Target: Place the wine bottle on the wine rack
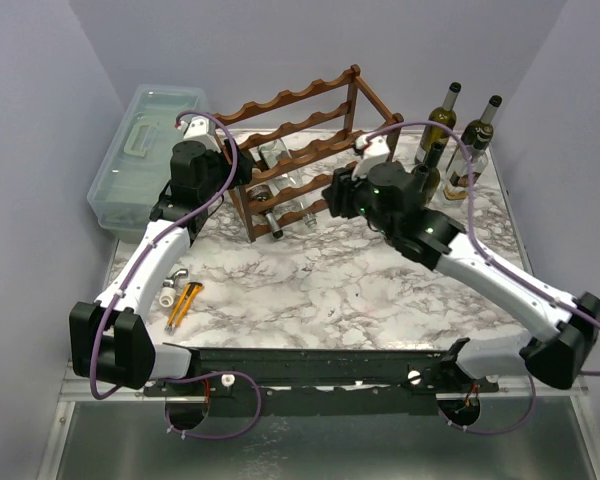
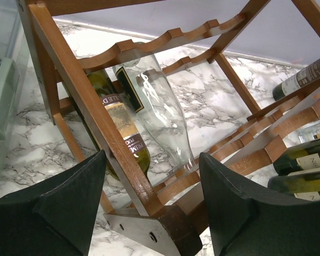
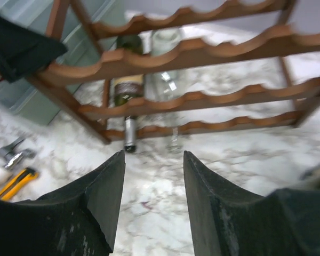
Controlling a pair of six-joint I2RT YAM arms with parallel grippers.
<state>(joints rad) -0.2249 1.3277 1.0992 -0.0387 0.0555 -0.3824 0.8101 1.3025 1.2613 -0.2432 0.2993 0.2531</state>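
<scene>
The wine rack (image 1: pixel 305 130) is dark reddish-brown wood with wavy rails and stands at the back centre. A green bottle (image 3: pixel 127 88) and a clear bottle (image 3: pixel 168 80) lie on its lower rails, necks toward me. Several wine bottles (image 1: pixel 442 115) stand upright at the back right, beside the rack. My left gripper (image 1: pixel 220 150) is open at the rack's left end. In the left wrist view (image 2: pixel 152 160) the rack's top corner shows between the fingers. My right gripper (image 3: pixel 153 157) is open and empty, over the marble in front of the rack (image 3: pixel 202 50).
A pale green translucent box (image 1: pixel 140 150) stands left of the rack. A yellow cutter (image 1: pixel 185 305) and a small metal fitting (image 1: pixel 170 285) lie on the marble table (image 1: pixel 330 290) at front left. The right arm's body (image 1: pixel 420 225) is next to the standing bottles.
</scene>
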